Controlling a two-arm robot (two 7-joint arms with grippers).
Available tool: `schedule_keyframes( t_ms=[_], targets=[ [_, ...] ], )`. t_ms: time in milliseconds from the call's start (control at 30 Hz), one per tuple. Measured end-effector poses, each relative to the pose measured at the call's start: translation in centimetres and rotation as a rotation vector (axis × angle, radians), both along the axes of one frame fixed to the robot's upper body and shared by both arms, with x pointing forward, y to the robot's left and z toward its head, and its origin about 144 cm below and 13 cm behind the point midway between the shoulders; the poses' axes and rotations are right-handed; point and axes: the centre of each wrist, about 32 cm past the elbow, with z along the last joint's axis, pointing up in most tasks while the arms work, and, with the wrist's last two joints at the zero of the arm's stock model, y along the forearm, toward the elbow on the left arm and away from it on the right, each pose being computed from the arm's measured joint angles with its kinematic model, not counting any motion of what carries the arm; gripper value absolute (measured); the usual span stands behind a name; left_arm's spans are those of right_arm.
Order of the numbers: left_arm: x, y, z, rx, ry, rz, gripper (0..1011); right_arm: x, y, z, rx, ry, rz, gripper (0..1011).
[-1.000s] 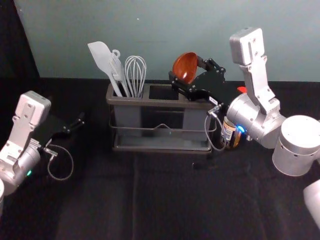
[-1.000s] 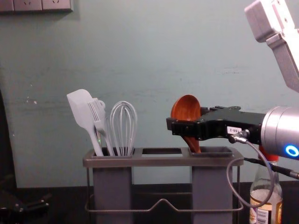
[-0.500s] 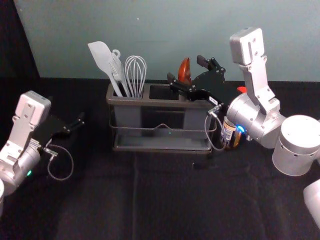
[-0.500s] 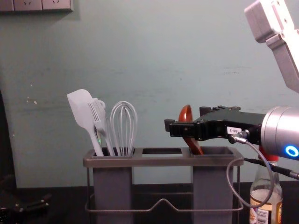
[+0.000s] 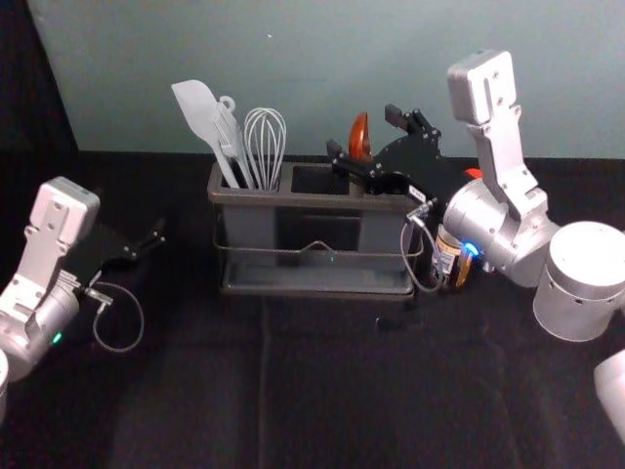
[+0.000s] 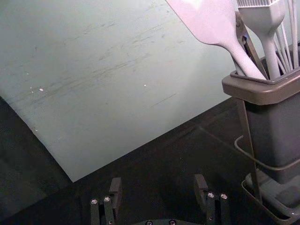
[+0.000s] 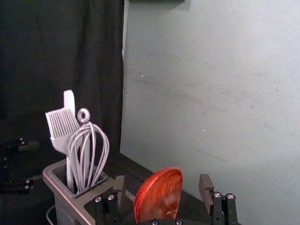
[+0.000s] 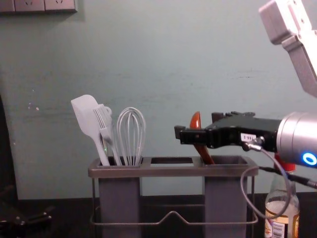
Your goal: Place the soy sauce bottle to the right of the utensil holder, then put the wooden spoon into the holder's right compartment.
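Two grippers, both spread wide, nothing clamped. Left gripper [image 6: 158,182]: parked left of utensil holder [image 8: 148,171]. Wooden spoon [image 8: 196,121]: leaning in right compartment, bowl up, between my right gripper's [image 7: 162,182] parted fingers. Judged light, stiff; rounded bowl may roll, so pinch the neck. Soy sauce bottle [image 8: 283,206]: upright, right of holder; probably heavier, slippery, breakable; grasp mid-body.

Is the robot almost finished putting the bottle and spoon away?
Nearly, it seems. The soy sauce bottle stands to the right of the holder, and the wooden spoon leans with its handle in the right compartment. The right gripper is open around the spoon's bowl. Probably all that's left is moving that gripper away.
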Motion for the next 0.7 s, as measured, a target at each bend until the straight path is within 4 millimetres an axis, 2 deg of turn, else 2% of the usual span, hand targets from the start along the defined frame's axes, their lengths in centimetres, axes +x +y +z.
schedule_keyframes(
  t_ms=[467,700],
  targets=[
    [0.0,0.0,0.0,0.0,0.0,0.0,1005,-1.8,-0.2,3.4,-0.001,-0.034,-0.023,1004],
    [0.0,0.0,0.0,0.0,0.0,0.0,1005,-3.8,-1.9,4.9,0.027,-0.043,-0.043,1004]
  ],
)
